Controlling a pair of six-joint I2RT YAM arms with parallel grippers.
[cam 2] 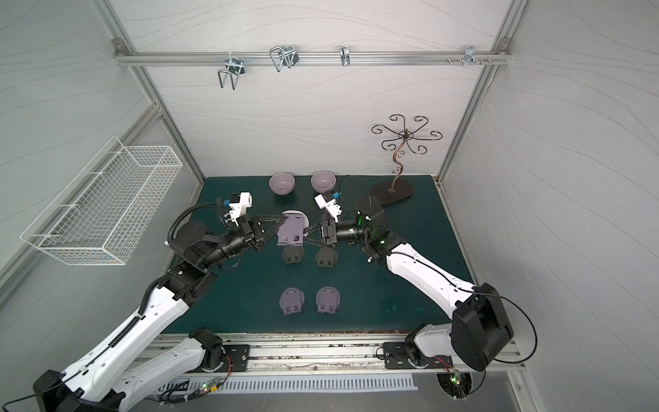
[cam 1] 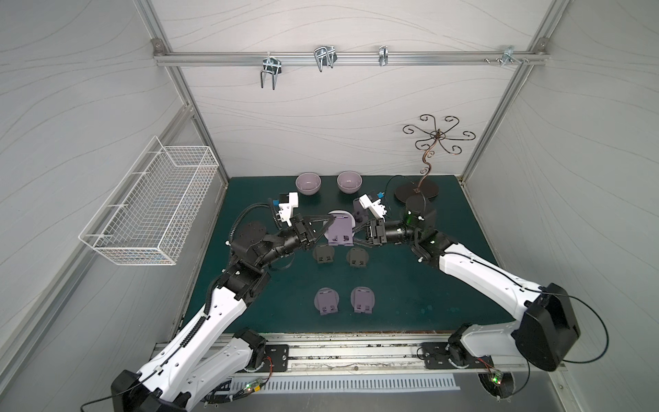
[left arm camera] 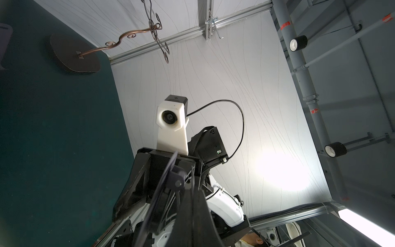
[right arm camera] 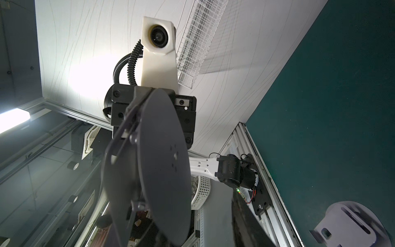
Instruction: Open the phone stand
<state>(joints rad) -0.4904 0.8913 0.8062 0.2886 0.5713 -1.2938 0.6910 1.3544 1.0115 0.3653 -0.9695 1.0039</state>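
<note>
Near the middle of the green desk (cam 1: pixel 410 285), a shade toward 12 o'clock, the lavender phone stand (cam 1: pixel 340 232) is held between the two arms. The left claw (cam 1: pixel 330 218) is clamped on its 9 o'clock edge. The right claw (cam 1: pixel 356 236) straddles the 3 o'clock edge with its fingers apart, and whether it grips cannot be told. Four more stands (cam 1: pixel 326 301) lie toward 6 o'clock.

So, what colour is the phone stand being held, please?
The phone stand is pale lilac, clearest in a top view.
</note>
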